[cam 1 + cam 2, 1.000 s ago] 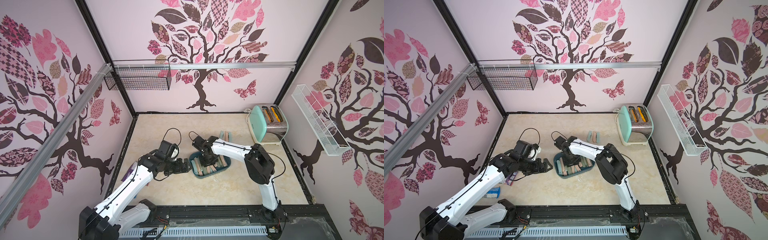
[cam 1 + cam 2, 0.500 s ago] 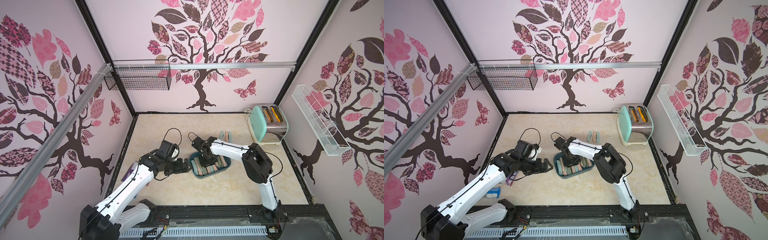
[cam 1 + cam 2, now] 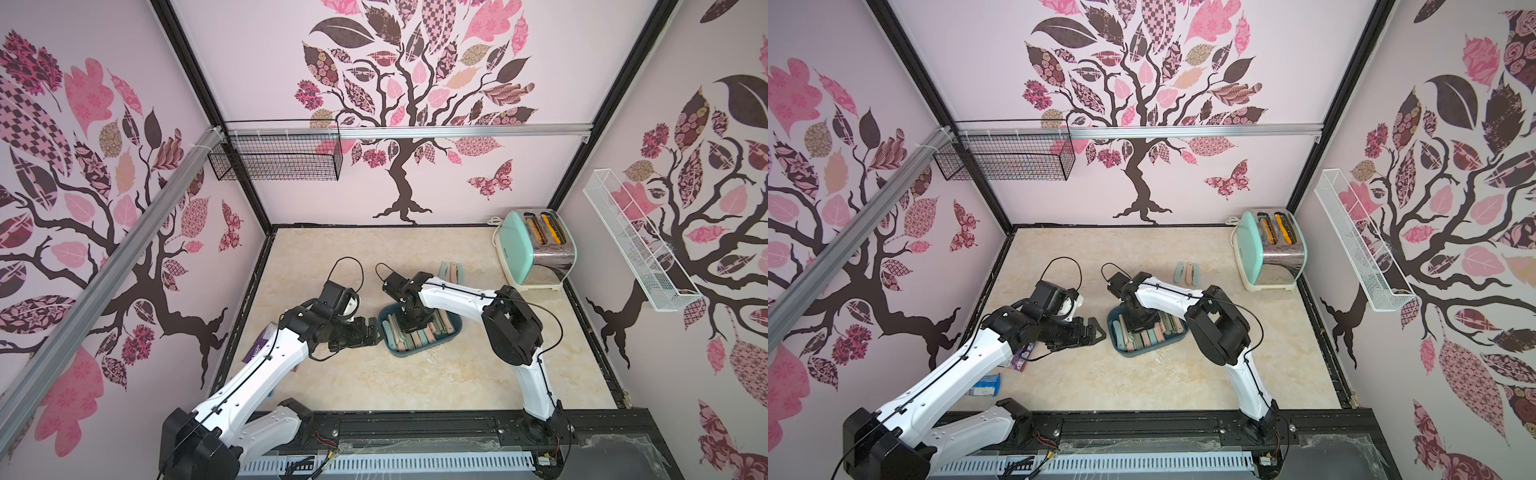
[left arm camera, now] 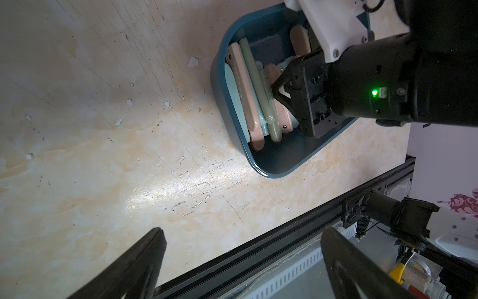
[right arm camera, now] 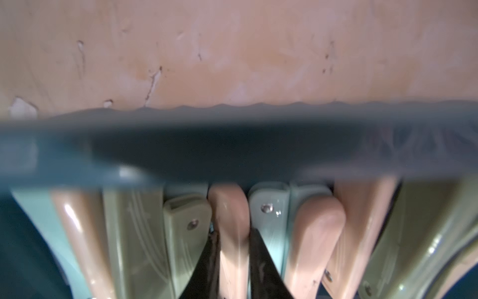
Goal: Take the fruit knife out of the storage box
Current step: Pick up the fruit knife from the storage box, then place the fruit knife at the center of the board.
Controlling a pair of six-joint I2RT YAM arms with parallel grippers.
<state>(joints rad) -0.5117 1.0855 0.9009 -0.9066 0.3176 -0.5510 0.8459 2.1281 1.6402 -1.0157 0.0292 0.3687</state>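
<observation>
Currently a pink fruit knife [image 5: 230, 207] is being pinched between the right gripper's [image 5: 234, 248] fingers inside the storage box [image 3: 415, 352], among other knives [image 4: 269, 103]. Left gripper [image 3: 371, 331] is being held just beside the box, fingers spread wide.

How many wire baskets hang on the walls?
2. The black wire basket hangs at the back wall's left end; the white wire basket hangs on the side wall above the toaster. None appears hidden.

Pink fruit knife [image 5: 227, 207] — pinched by right end effector [image 5: 234, 240]
</observation>
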